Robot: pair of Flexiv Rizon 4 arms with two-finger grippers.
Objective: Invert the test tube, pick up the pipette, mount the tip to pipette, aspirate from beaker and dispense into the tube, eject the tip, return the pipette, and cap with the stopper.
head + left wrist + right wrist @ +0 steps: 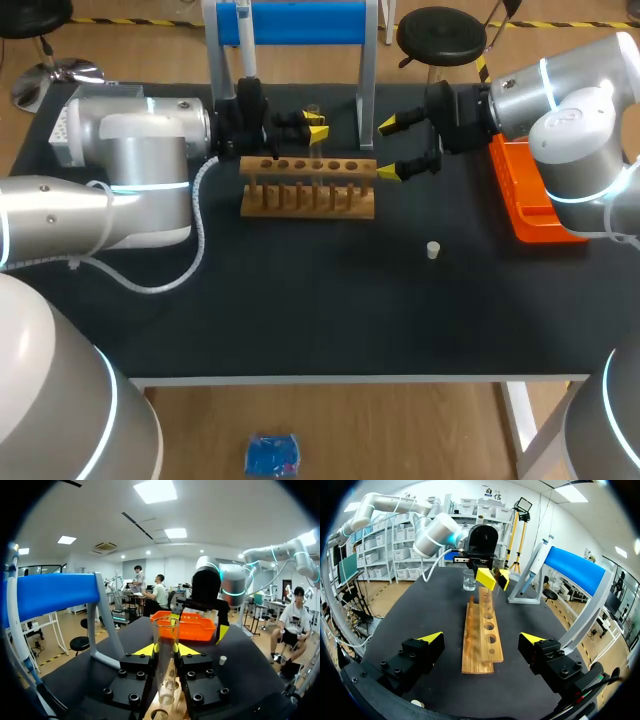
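Note:
A clear test tube (166, 655) stands upright, mouth up, between the yellow tips of my left gripper (166, 651), which is shut on it. Its lower end sits at a hole near the middle of the wooden rack (308, 187). In the head view my left gripper (316, 126) hovers over the rack's back edge. My right gripper (392, 148) stands open at the rack's right end, nothing between its fingers (432, 638). The rack (482, 635) runs ahead of it towards the held tube (485, 594). A glass beaker (469, 580) stands beyond. A white stopper (433, 250) lies in front.
The blue-topped pipette stand (300, 25), with the pipette (245, 45) hanging on it, rises right behind the rack. An orange tray (528, 195) lies at the right under my right arm. Dark tabletop stretches in front of the rack around the stopper.

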